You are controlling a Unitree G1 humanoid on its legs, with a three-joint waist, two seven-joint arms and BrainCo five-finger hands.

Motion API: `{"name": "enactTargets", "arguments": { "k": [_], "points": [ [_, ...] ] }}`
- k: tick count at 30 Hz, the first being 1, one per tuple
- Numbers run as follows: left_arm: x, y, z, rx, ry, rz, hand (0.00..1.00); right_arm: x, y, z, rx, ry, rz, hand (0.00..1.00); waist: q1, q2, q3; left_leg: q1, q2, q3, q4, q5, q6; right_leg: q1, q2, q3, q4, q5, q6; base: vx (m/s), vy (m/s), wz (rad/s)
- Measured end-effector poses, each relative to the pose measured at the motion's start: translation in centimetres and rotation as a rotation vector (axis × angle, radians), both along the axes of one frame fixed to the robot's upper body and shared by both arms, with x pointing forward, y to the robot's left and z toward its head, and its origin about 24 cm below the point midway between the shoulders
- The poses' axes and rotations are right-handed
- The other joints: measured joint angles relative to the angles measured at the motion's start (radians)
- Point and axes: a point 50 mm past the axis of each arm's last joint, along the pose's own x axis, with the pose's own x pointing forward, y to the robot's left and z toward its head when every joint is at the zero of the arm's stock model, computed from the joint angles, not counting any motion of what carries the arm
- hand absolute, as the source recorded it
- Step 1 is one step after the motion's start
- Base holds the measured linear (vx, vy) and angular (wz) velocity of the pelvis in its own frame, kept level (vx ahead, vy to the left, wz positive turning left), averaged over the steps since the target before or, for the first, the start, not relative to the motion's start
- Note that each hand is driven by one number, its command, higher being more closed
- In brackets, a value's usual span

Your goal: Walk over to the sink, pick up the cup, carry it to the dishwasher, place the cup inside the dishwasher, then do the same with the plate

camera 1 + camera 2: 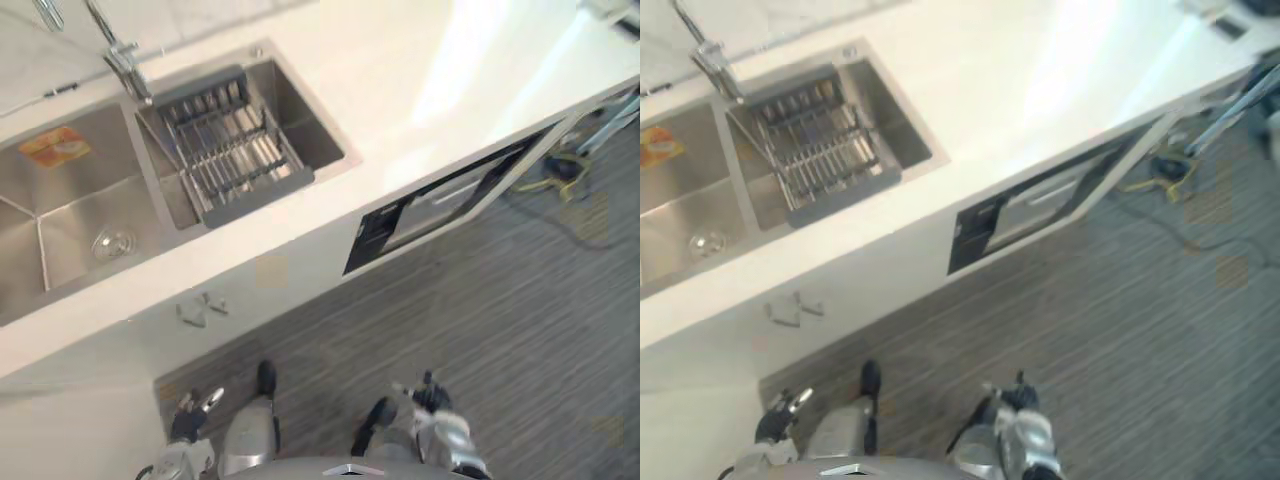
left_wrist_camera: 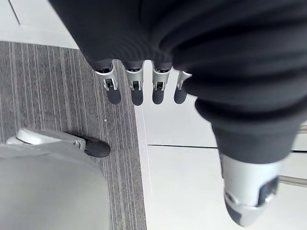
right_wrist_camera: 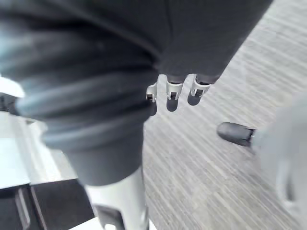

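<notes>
Your left hand (image 2: 139, 88) and right hand (image 3: 175, 91) hang loose, holding nothing; the sink (image 1: 60, 215) and dishwasher (image 1: 440, 205) sit ahead.

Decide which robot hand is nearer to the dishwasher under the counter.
Right. The right robot hand hangs low over the floor below the dishwasher; the left robot hand hangs farther off, below the sink.
</notes>
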Motion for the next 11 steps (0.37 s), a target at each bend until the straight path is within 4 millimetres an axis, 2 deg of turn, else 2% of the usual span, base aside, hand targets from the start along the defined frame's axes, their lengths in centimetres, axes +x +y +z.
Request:
{"name": "enactTargets", "arguments": {
  "k": [2,7,11],
  "points": [
    [-0.7,0.1,-0.4,-0.009,0.039,0.033,0.0,-1.8,0.3,-0.9,0.079,0.067,-0.041,0.0,-0.006,-0.012,-0.032,0.017,0.007,0.038,0.0,-0.005,0.004,0.024,0.007,-0.003,-0.023,0.004,-0.002,0.01,-0.022,-0.07],
    [-2.4,-0.1,-1.3,-0.075,0.157,0.103,0.0,-3.9,0.8,-1.9,0.229,0.182,-0.048,0.0,-0.016,-0.034,-0.092,0.045,0.015,0.092,0.0,-0.01,0.007,0.064,0.02,-0.007,-0.065,0.009,0.0,0.01,-0.008,0.0],
    [-3.6,0.0,-1.8,-0.153,0.255,0.102,0.0,-4.3,1.1,-2.1,0.332,0.246,-0.021,0.0,-0.014,-0.055,-0.103,0.075,0.013,0.096,0.0,-0.015,0.001,0.097,0.019,-0.004,-0.064,0.014,0.002,0.06,-0.006,0.0]
  ]
}}
